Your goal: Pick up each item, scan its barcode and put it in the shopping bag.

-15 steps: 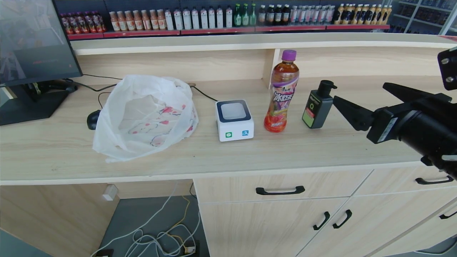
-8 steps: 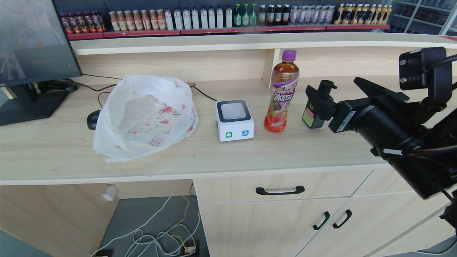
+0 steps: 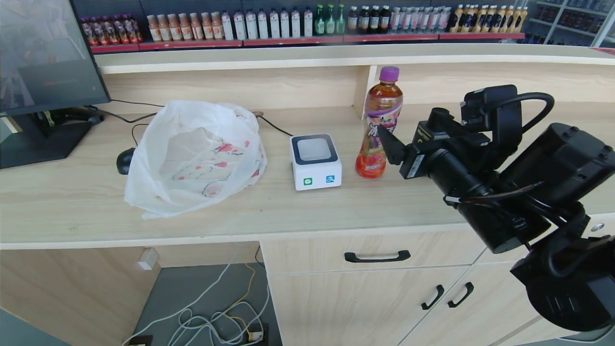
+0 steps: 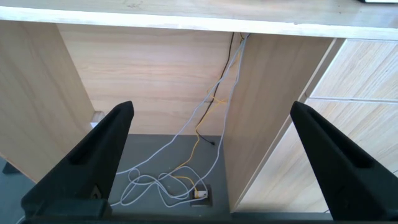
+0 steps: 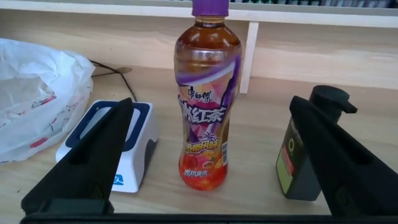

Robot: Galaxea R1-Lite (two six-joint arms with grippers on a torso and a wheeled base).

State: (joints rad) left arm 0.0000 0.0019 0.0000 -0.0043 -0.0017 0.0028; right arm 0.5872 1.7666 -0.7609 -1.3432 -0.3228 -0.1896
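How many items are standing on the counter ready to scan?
2: the tea bottle stands right of the scanner, the dark pump bottle to its right. The shopping bag may hide others.

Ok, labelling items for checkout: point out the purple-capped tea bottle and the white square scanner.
Purple-capped tea bottle [image 5: 207,124], right wrist view, on its label.
White square scanner [image 3: 314,150], head view, on its top window.
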